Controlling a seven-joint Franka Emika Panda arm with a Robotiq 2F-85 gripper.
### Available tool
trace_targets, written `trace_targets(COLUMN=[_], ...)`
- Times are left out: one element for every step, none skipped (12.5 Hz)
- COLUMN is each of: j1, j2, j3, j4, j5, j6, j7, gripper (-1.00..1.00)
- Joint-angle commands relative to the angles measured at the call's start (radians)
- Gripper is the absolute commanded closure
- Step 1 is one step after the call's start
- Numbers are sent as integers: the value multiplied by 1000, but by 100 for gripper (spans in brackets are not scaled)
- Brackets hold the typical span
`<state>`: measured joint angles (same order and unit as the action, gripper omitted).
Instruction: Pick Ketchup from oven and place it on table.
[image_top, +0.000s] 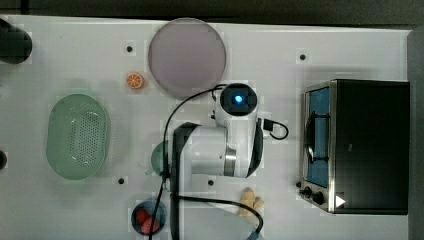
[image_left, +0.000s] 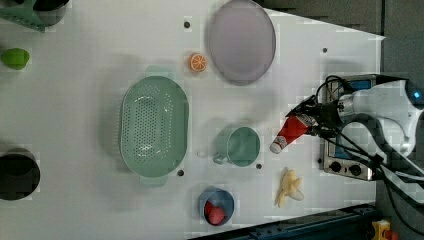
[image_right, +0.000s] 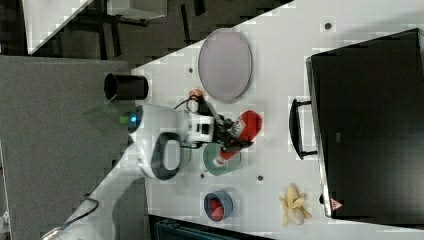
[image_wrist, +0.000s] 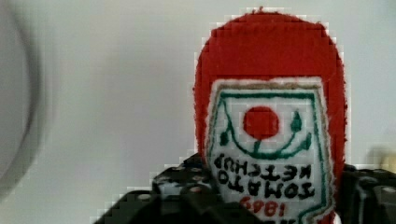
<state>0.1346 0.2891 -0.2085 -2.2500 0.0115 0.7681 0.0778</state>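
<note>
The Ketchup (image_left: 294, 128), a red bottle with a white label, hangs tilted with its white cap (image_left: 277, 145) pointing down toward the table (image_left: 75, 115). My gripper (image_left: 312, 121) is shut on its body. In the wrist view the label (image_wrist: 268, 154) fills the space between my dark fingers (image_wrist: 182, 189). In the right view the bottle (image_right: 248, 125) sits partly in front of the green cup (image_right: 220, 162). The oven (image_top: 370, 145) stands at the top view's right with its door closed, well apart from the bottle. I cannot tell whether the cap touches the table.
A green cup (image_left: 243, 146) stands right beside the bottle's cap. A banana (image_left: 289, 186) and a blue bowl of red fruit (image_left: 216, 206) lie nearby. A green colander (image_top: 77, 136), a grey-lilac plate (image_top: 186, 56) and an orange slice (image_top: 135, 80) sit farther off.
</note>
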Motion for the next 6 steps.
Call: trace_targets(j1=[22, 22, 23, 24, 24, 24], j2=[40, 52, 51, 35, 5, -38], j3=[29, 30, 30, 30, 30, 29], j4=[-10, -9, -9, -6, -1, 8], j5=[-7, -7, -7, -7, -7, -7], j6=[79, 102, 106, 104, 99, 88], j7=[8, 8, 8, 17, 30, 45], gripper=[-100, -100, -100, -100, -100, -100])
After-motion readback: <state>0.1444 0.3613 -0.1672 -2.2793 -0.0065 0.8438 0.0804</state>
